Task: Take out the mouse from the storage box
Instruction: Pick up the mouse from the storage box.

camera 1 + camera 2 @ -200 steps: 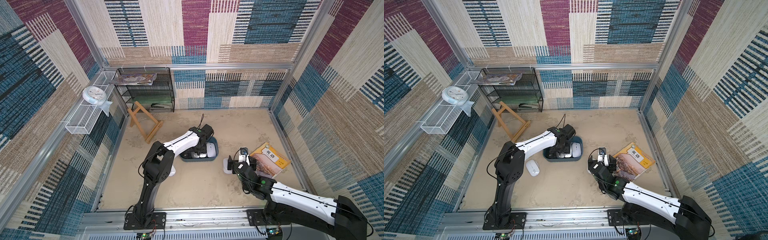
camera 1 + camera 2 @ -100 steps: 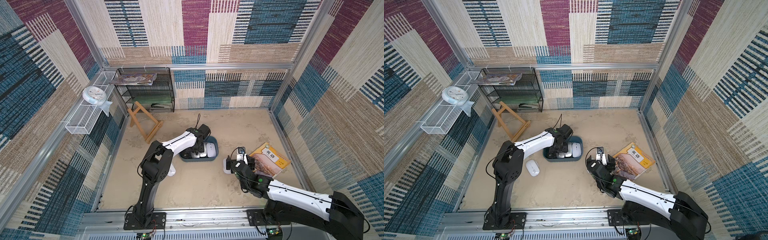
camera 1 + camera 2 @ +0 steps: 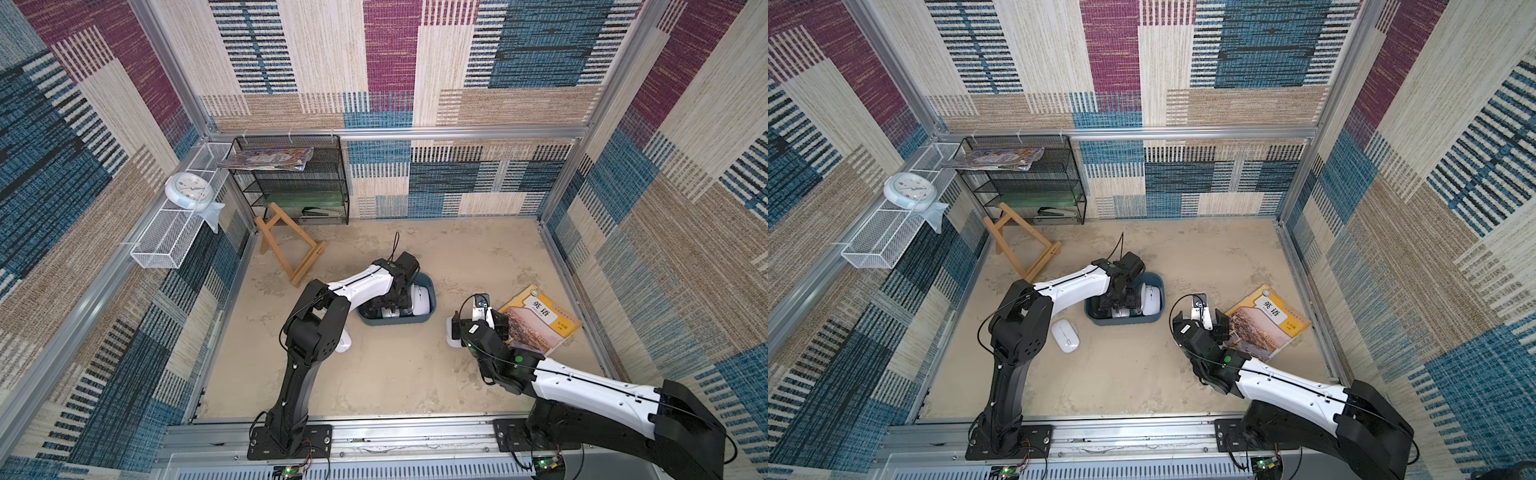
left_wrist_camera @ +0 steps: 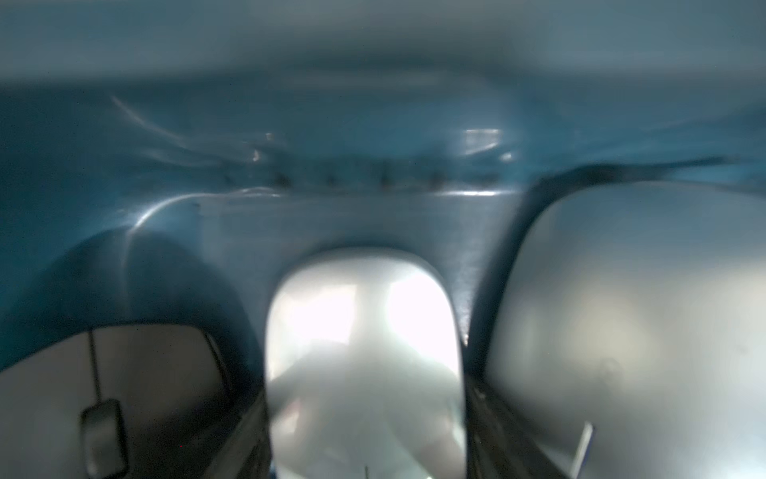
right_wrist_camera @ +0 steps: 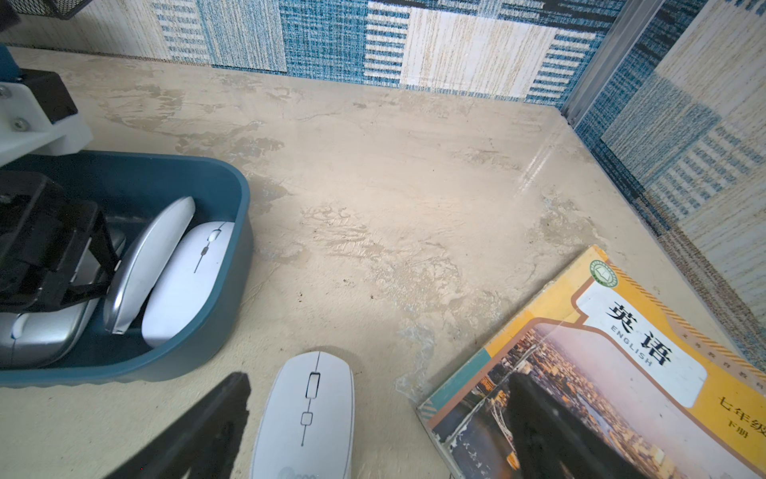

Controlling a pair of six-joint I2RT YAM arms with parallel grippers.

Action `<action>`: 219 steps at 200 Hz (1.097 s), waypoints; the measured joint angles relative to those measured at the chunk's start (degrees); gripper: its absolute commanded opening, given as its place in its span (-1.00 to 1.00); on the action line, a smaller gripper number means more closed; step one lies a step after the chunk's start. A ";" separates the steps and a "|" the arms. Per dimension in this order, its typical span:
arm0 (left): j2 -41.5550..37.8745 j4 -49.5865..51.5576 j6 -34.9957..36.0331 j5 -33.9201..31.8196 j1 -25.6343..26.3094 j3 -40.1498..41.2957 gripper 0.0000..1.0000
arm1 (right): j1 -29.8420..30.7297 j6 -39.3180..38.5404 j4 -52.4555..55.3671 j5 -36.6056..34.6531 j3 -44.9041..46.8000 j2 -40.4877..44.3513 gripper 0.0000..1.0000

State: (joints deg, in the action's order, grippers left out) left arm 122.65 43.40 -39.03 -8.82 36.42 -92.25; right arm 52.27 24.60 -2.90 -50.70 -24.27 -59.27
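Nearest the arms' bases, the right pincer point(image 5: 378, 379) hangs released over the bench point(image 5: 414, 186), jaws spread wide and touching nothing. A flat white mouse point(image 5: 306, 414) lies on the bench between them, clear of both fingers, and the right finger hovers above the cover of an English textbook point(image 5: 621, 373) lying flat to that pincer's right. About as near, behind the left pincer point(image 4: 364, 385) and beside that arm's elbow, a stray white mouse point(image 3: 1065, 336) rests on the bench, apart from the box. Beyond the right pincer and to its left sits the storage box point(image 5: 232, 290), a dark teal tub, and the left pincer reaches down inside it. There the mouse point(image 4: 364, 315) lies in the box between the 2 fingers point(image 4: 248, 448), which run close along its 2 sides. The wrist view is too blurred to say whether they clench it or only flank it. Just to this pincer's right a tilted silver mouse point(image 5: 145, 265) stands on edge, touching a boxed white mouse point(image 5: 186, 282) that lies by the box's right wall. On the pincer's other side a further dark mouse point(image 4: 124, 394) with a scroll wheel shows. Farther beyond the left pincer a wooden easel point(image 3: 291, 253) sits on the bench. Past it a black mesh rack point(image 3: 291, 183) stands at the back wall with a magazine point(image 3: 266, 158) on top. Left of the rack, a white wire basket point(image 3: 166, 245) hangs on the side wall, carrying a clock point(image 3: 189, 193).
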 measured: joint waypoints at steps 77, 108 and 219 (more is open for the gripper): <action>-2.38 0.48 0.04 -0.66 0.00 0.87 0.14 | -0.15 0.02 0.02 0.00 -0.26 -0.35 0.99; -4.22 0.52 0.26 -1.09 0.00 1.03 0.13 | -0.15 0.00 0.02 0.00 -0.26 -0.35 0.99; -15.28 0.76 -0.09 -0.61 2.14 6.99 0.11 | -0.22 0.09 0.02 0.00 -0.26 -0.39 0.99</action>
State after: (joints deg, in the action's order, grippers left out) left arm 107.37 44.16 -39.11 -9.43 38.57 -85.25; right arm 52.05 24.69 -2.87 -50.70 -24.53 -59.66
